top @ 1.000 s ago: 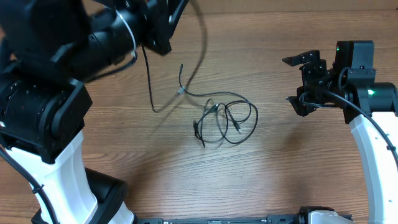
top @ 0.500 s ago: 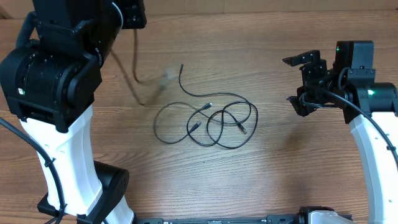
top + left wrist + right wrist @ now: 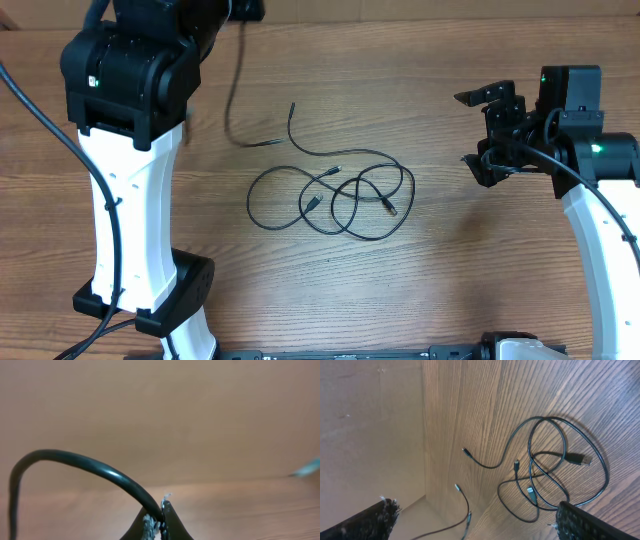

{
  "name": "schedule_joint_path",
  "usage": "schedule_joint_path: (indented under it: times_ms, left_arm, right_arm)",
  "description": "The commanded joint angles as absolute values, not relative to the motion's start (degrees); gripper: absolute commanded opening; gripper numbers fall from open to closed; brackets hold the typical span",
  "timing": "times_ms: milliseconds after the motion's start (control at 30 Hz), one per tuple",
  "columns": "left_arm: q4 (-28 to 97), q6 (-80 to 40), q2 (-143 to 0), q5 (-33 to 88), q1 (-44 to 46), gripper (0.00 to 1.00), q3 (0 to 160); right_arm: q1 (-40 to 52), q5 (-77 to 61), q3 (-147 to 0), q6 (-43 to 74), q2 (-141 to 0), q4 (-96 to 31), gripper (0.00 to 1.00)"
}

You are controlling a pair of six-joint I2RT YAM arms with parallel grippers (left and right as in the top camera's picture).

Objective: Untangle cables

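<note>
The table (image 3: 420, 290) carries both arms: the left arm (image 3: 130, 180) stands tall at the left edge, and the right arm (image 3: 600, 240) sits low at the right. The cables (image 3: 345, 195) lie mid-table in loose overlapping rings, well apart from either arm. The left gripper (image 3: 161, 521) is pinched tight on one cable (image 3: 231, 95), which hangs from the top of the overhead view, clear of the table. Its free end (image 3: 272, 143) hangs near the rest and seems clear of them, though so thin a line is hard to confirm. The right gripper (image 3: 468, 128) stands wide and holds nothing. The step in hand looks like drawing one cable out. Next it wants carrying aside and dropping away from the rest, then another end picked.
</note>
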State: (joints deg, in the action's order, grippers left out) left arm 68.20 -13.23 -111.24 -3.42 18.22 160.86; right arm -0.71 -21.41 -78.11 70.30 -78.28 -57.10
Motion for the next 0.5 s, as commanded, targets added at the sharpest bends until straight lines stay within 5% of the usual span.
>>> schedule_joint_path:
  times_ms: [0,267,467]
  left_arm:
    - [62.54,-11.99,-110.52,8.12,17.52,0.04,161.40]
    - [45.23,-14.48,-114.32,9.76,15.33,0.04,161.38]
    - [44.64,-16.32,-119.83,11.70,13.26,0.04,161.40]
  right_arm:
    - [-0.78,-20.56,-78.83,69.78,-78.26,-57.08,1.00]
    - [-0.78,-20.56,-78.83,69.78,-78.26,-57.08,1.00]
    - [-0.78,-20.56,-78.83,69.78,-78.26,-57.08,1.00]
